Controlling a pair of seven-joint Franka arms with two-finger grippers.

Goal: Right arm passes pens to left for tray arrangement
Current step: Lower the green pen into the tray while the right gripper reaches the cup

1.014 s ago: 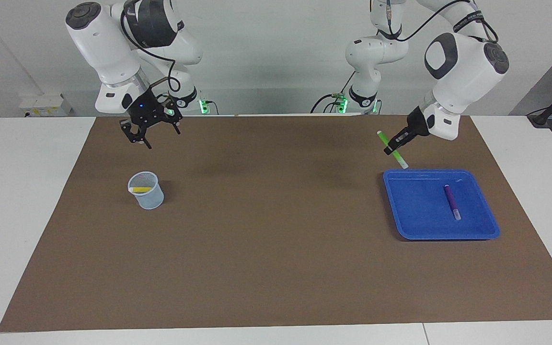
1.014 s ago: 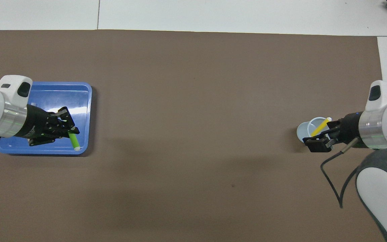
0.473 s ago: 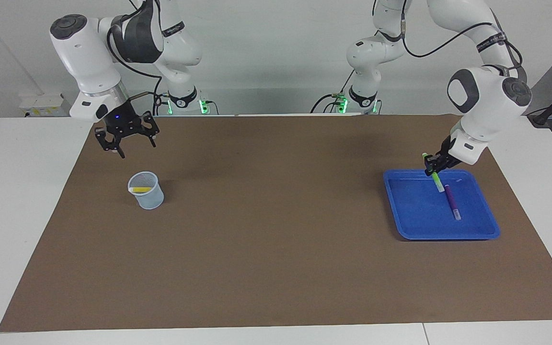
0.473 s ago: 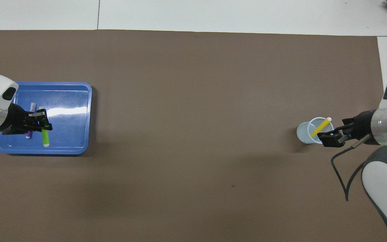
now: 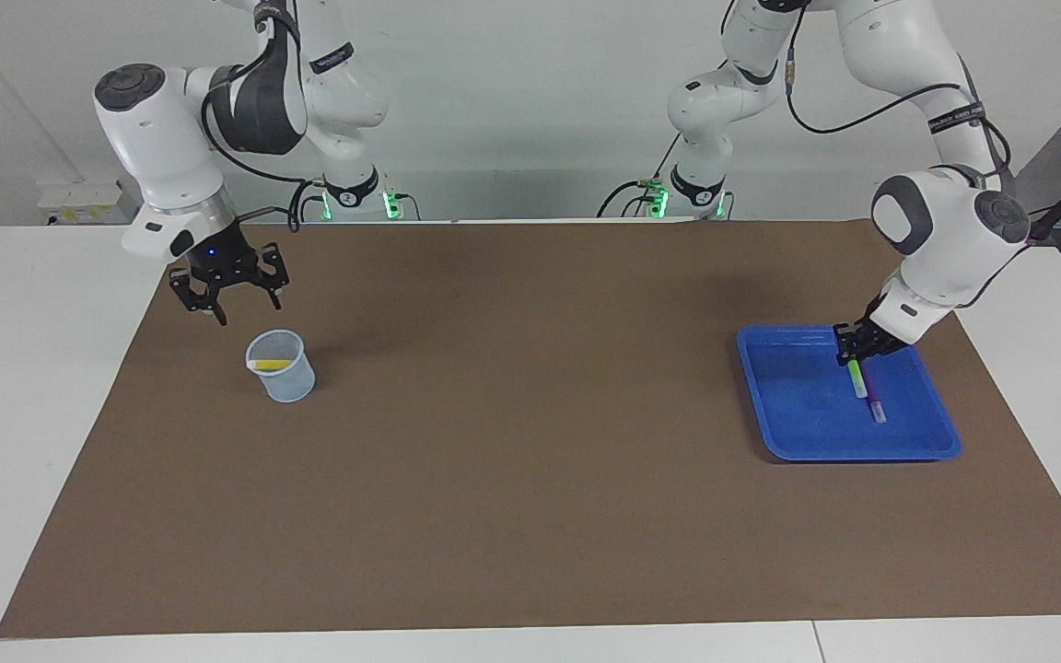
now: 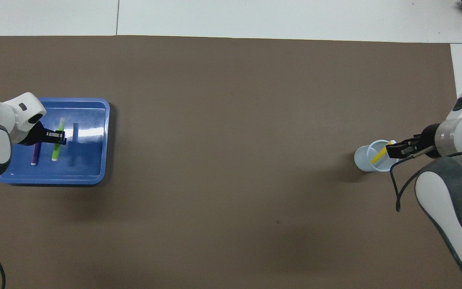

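Note:
The blue tray [image 5: 798,405] [image 6: 86,160] lies at the left arm's end of the table. A purple pen [image 5: 874,401] [image 6: 35,154] lies flat in it. My left gripper [image 5: 851,354] [image 6: 59,137] is low over the tray, shut on a green pen [image 5: 857,379] [image 6: 57,147] that slants down right beside the purple one. A yellow pen [image 5: 271,366] [image 6: 381,152] leans inside a pale translucent cup [image 5: 284,378] [image 6: 362,157] at the right arm's end. My right gripper [image 5: 231,300] [image 6: 394,151] hangs open and holds nothing, over the mat by the cup's rim.
A brown mat [image 5: 530,442] covers most of the white table. The right arm's black cable [image 6: 395,188] loops beside the cup.
My left gripper has carried the green pen down into the tray, beside the purple pen. My right gripper has swung toward its own end of the table and dropped closer to the cup.

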